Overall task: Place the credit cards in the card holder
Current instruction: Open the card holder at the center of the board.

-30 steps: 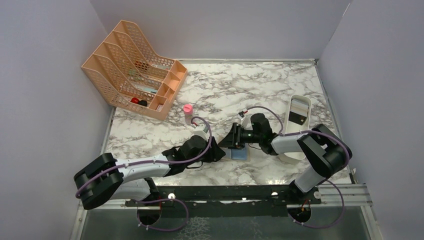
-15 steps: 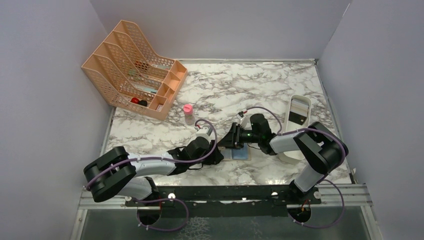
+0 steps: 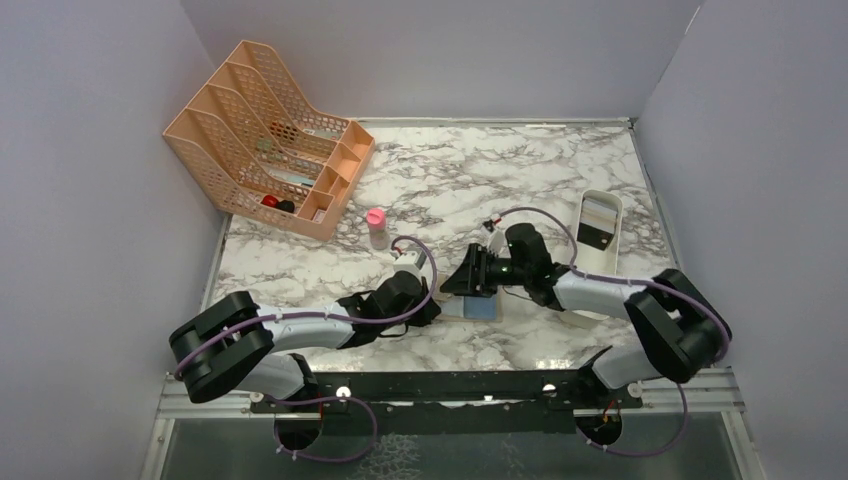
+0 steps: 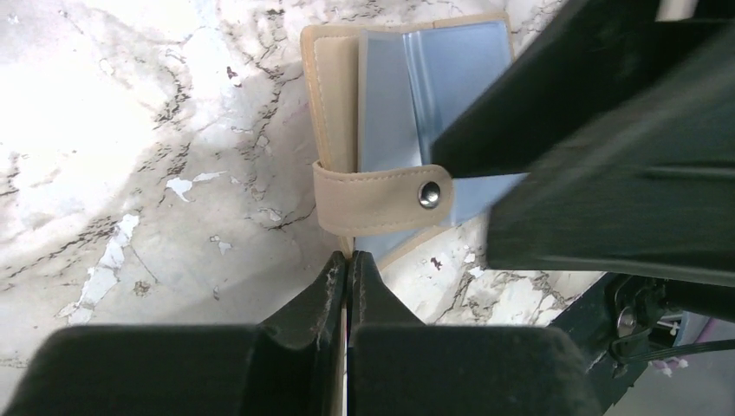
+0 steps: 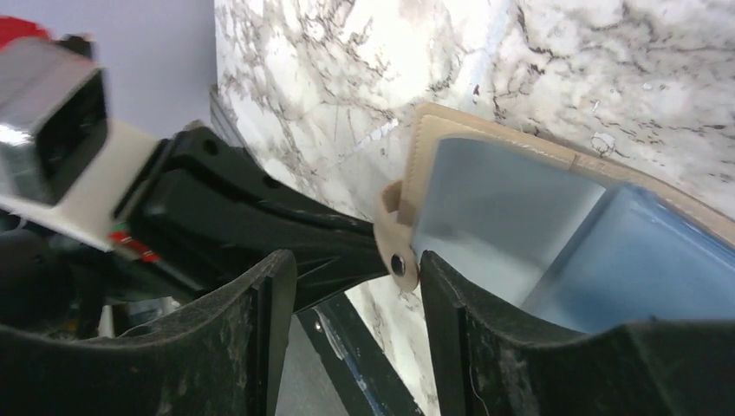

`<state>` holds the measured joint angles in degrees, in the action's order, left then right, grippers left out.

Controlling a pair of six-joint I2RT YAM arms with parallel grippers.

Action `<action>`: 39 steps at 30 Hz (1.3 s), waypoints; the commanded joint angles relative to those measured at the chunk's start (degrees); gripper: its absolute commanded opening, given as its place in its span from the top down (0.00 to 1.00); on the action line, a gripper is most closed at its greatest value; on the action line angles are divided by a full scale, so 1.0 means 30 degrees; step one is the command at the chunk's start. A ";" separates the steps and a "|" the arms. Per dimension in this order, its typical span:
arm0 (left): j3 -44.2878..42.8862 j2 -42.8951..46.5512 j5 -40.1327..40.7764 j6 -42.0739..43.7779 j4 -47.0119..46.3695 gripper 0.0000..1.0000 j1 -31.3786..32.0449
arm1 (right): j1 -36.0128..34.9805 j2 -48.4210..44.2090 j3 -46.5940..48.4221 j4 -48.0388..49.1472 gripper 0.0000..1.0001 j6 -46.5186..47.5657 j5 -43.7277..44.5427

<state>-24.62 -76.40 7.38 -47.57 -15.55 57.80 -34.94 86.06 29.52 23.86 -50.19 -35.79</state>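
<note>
surface: a white table (image 3: 480,170) veined in grey marble is being shown, with glare being thrown across it in the wrist views.
room: the table is being closed in by plain lilac-grey walls (image 3: 440,50) at the left, back and right; its near edge is being lined by a black rail (image 3: 440,385).
card holder: the card holder (image 4: 407,104) is being shown lying open on the table at front centre, light blue inside up, its snap tab (image 4: 381,198) being folded over one edge.
left gripper: the left gripper (image 4: 347,260) is being held with fingers pressed together, tips at the holder's edge just below the tab; whether that edge is being nipped cannot be told.
right gripper: the right gripper (image 5: 354,277) is being held spread over the holder, the tab being framed between its fingers.
credit cards: the credit cards (image 3: 594,238) are being shown inside a white tray (image 3: 603,193) at the right, apart from the holder.
back left: a peach mesh file rack (image 3: 265,130) is being shown by the left wall, a pink-capped bottle (image 3: 376,225) near it.
</note>
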 commanded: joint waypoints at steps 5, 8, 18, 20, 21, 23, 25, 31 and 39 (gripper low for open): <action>0.0035 0.0452 0.0765 -0.0851 0.0333 1.00 -0.0019 | -0.0135 -0.4682 0.1026 -0.8387 0.35 0.2947 0.5422; 0.0034 0.0420 0.0740 -0.1119 0.0362 1.00 -0.0019 | -0.0133 -0.5368 0.0902 -0.9491 0.35 0.2951 0.6578; 0.0041 0.0758 0.0534 -0.1645 0.0595 1.00 -0.0019 | -0.0131 -0.6329 -0.0464 -0.9966 0.37 0.2581 0.9387; 0.0034 0.0700 0.0527 -0.1684 0.0568 1.00 -0.0019 | -0.0131 -0.6033 -0.0533 -0.9665 0.37 0.2554 0.9198; 0.0034 0.0669 0.0481 -0.1691 0.0560 1.00 -0.0019 | -0.0131 -0.5868 -0.0564 -0.9477 0.37 0.2490 0.9000; 0.0048 0.0583 0.0400 -0.1713 0.0505 1.00 -0.0019 | -0.0131 -0.5526 -0.0582 -0.9218 0.37 0.2408 0.8711; 0.0048 0.0562 0.0355 -0.1750 0.0462 1.00 -0.0019 | -0.0131 -0.5282 -0.0596 -0.9094 0.38 0.2351 0.8726; 0.0124 0.0396 0.0053 -0.2054 0.0145 1.00 -0.0019 | -0.0131 -0.4814 -0.0861 -0.8737 0.38 0.2153 0.9088; 0.0186 0.0113 -0.0122 -0.2102 0.0056 1.00 0.0039 | -0.0131 -0.3922 -0.1056 -0.7254 0.39 0.2118 0.7552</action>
<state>-24.62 -75.55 8.10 -53.17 -13.93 57.80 -34.94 72.77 27.66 -1.34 -43.46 -10.81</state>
